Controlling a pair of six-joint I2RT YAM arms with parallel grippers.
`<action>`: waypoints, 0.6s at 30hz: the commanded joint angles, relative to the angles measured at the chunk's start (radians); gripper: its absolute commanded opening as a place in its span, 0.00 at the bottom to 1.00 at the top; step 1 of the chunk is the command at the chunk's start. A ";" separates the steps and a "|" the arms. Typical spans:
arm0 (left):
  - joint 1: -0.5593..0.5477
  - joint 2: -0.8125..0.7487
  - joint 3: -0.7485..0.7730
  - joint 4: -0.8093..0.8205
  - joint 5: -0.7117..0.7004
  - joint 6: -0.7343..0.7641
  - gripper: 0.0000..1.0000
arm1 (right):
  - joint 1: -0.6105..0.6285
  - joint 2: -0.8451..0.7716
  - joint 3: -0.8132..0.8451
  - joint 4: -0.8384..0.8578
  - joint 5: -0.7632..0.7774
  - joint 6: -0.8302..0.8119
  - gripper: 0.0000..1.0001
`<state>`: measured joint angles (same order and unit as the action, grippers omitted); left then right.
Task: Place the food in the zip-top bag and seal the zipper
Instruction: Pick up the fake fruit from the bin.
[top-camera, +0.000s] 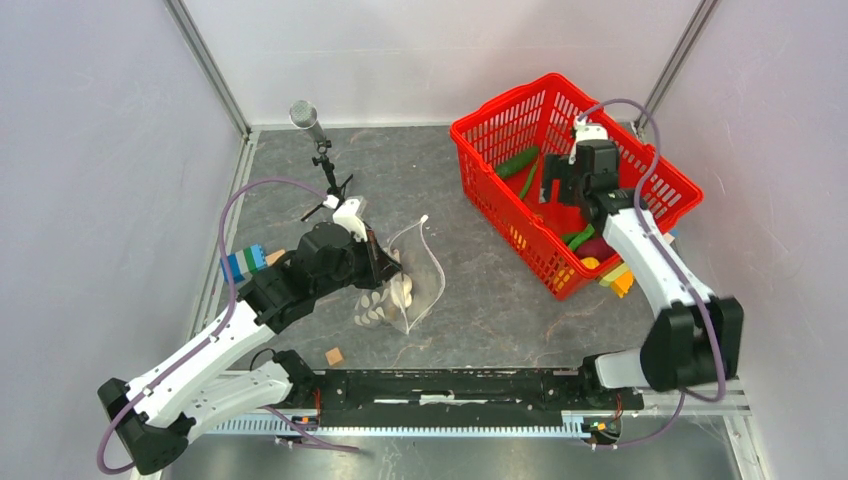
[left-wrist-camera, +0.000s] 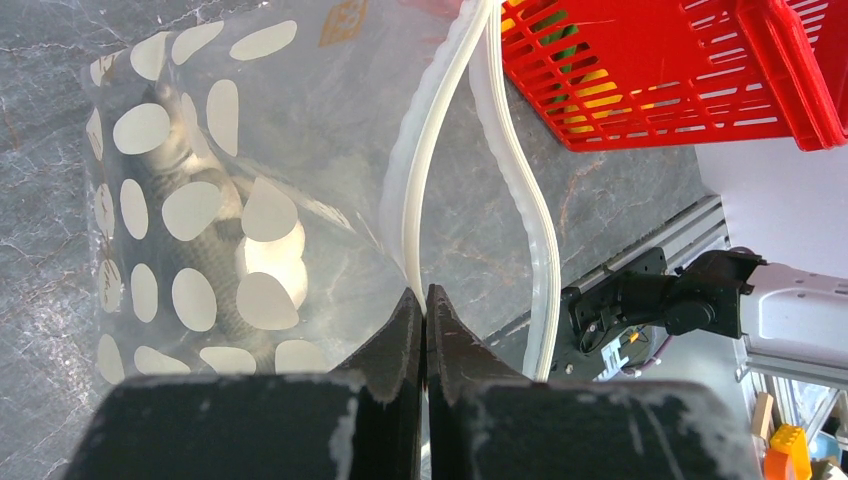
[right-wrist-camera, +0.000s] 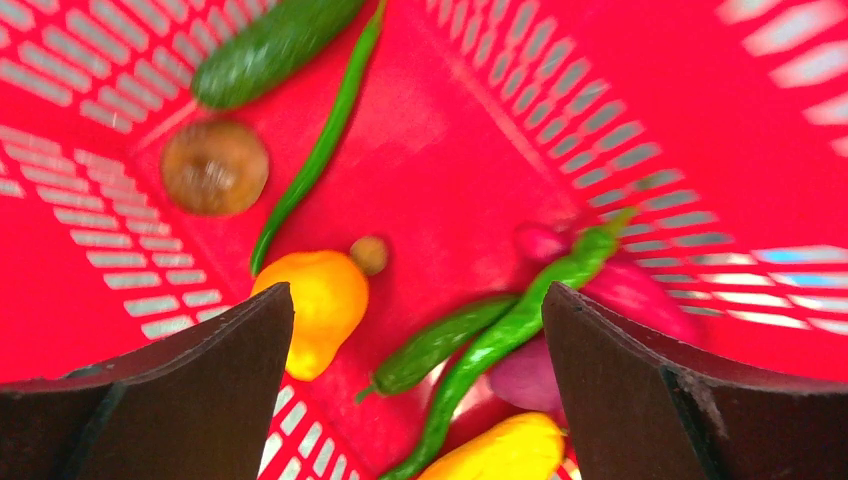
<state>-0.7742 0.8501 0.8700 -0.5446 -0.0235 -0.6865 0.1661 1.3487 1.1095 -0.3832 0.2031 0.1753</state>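
The marbled counter carries the red mesh basket of loose food; my right claw hangs wide above it. I'd drop squarely on the smooth, rounded yellow piece, clear of the thin green pods. The dotted film zip-top bag, grey fish inside, is held open by my left claw pinching its white zipper

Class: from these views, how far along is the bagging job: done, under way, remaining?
Done: what looks like the grey fish lies inside the zip-top bag. Under way: the left gripper pinches the zipper, holding the mouth open; the right gripper hangs open over the red basket. Remaining: yellow piece, green pods and brown lump to bag, zipper to seal.
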 joint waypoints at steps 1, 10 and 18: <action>0.001 -0.018 -0.003 0.031 0.008 0.034 0.02 | -0.024 0.121 0.028 0.052 -0.327 -0.034 0.98; 0.001 -0.023 -0.011 0.029 0.000 0.039 0.02 | -0.024 0.385 0.107 -0.011 -0.459 -0.081 0.98; 0.001 -0.008 -0.011 0.035 0.005 0.039 0.02 | -0.012 0.447 0.094 -0.051 -0.441 -0.127 0.98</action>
<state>-0.7742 0.8425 0.8600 -0.5442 -0.0227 -0.6861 0.1474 1.7798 1.1873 -0.4206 -0.2173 0.0917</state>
